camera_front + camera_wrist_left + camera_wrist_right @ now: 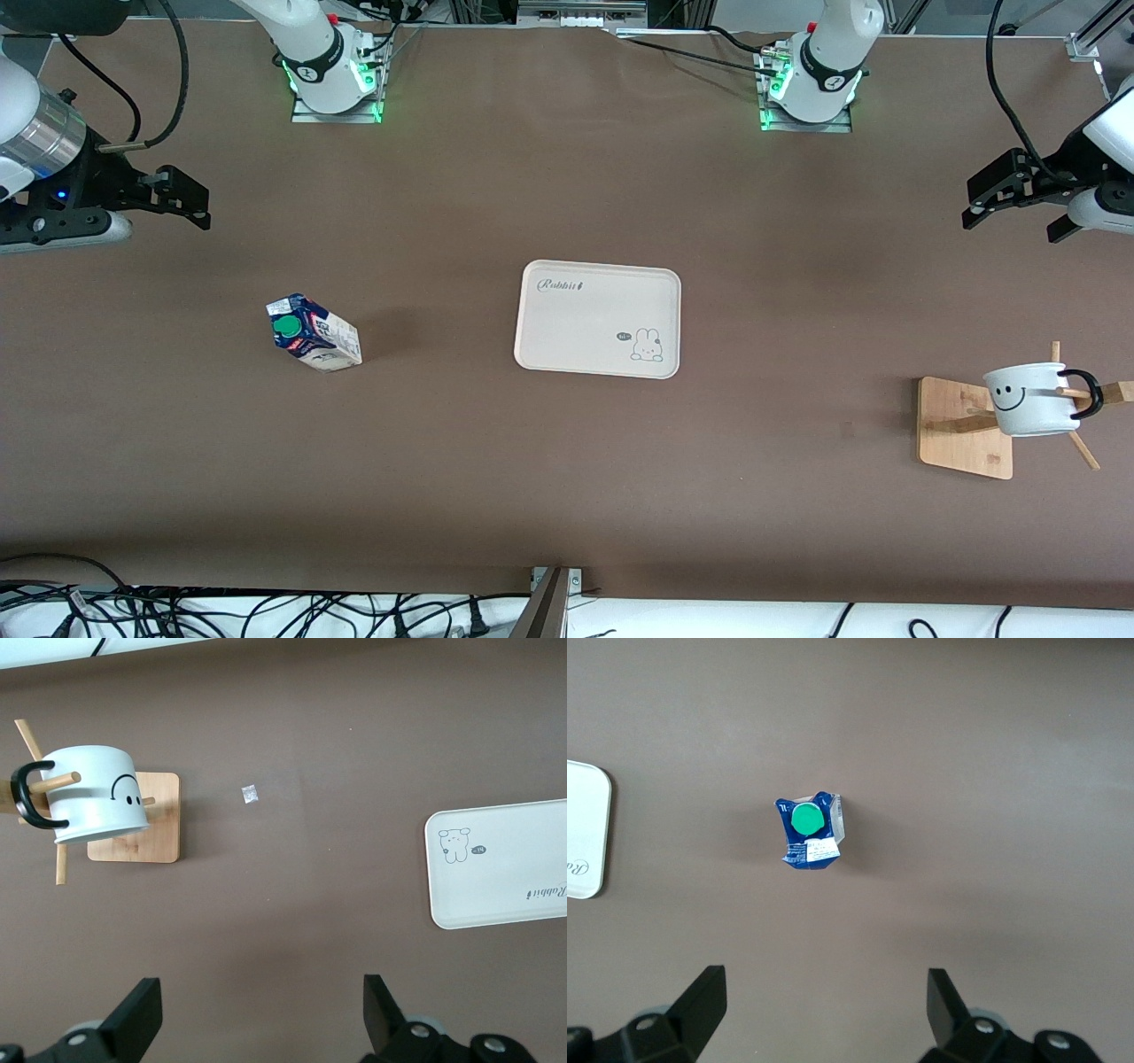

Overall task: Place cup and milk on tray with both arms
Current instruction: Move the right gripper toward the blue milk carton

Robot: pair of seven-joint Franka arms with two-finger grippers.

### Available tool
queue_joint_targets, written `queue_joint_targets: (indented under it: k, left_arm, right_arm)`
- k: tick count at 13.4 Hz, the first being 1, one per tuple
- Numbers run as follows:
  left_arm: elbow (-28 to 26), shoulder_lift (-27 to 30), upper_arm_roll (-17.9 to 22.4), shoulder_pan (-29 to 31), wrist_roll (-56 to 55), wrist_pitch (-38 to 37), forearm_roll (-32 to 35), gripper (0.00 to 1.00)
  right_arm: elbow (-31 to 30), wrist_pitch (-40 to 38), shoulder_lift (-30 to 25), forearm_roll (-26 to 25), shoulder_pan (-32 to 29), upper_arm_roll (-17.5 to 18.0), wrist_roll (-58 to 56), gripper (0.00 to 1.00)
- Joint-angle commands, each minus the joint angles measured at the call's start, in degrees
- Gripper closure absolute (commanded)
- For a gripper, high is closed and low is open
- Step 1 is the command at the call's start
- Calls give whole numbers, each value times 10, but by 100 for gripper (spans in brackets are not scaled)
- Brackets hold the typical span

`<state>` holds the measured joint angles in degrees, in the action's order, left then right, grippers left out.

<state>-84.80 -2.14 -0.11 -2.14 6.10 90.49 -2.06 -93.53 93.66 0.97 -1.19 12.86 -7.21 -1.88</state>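
Tray (pixel 585 828) cut by right wrist view's edge, small scrap (pixel 250 794) on table — unidentifiable

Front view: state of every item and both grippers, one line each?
cup: hanging by its handle on a peg of the wooden rack, tilted.
milk: upright on the table, cap on.
tray: flat, nothing on it.
left gripper: open, holding nothing, waiting.
right gripper: open, holding nothing, waiting.

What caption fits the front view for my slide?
Both open pincers, left and right, wait high; milk, empty tray, cup hung on rack.
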Motion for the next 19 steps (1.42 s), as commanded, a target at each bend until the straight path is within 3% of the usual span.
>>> queue_joint_targets:
  k: [1,9,15,17,19]
  left_arm:
    - [22,-9,0,2,1,-14,-9,0]
    - [21,-9,-4,1,1,-15,-8,0]
    - [22,-9,-1,2,1,-14,-10,0]
    - [22,-8,0,2,1,-14,-9,0]
    - [22,-8,-1,2,1,-14,-9,0]
  right_arm:
    - [-2,0,-5,18,-2,1,4,0]
    - [4,32,32,11,16,7,5,0]
    - [12,48,133,20,16,6,-4,0]
    - [10,80,167,65,15,6,-8,0]
    - [9,101,192,73,19,6,-11,0]
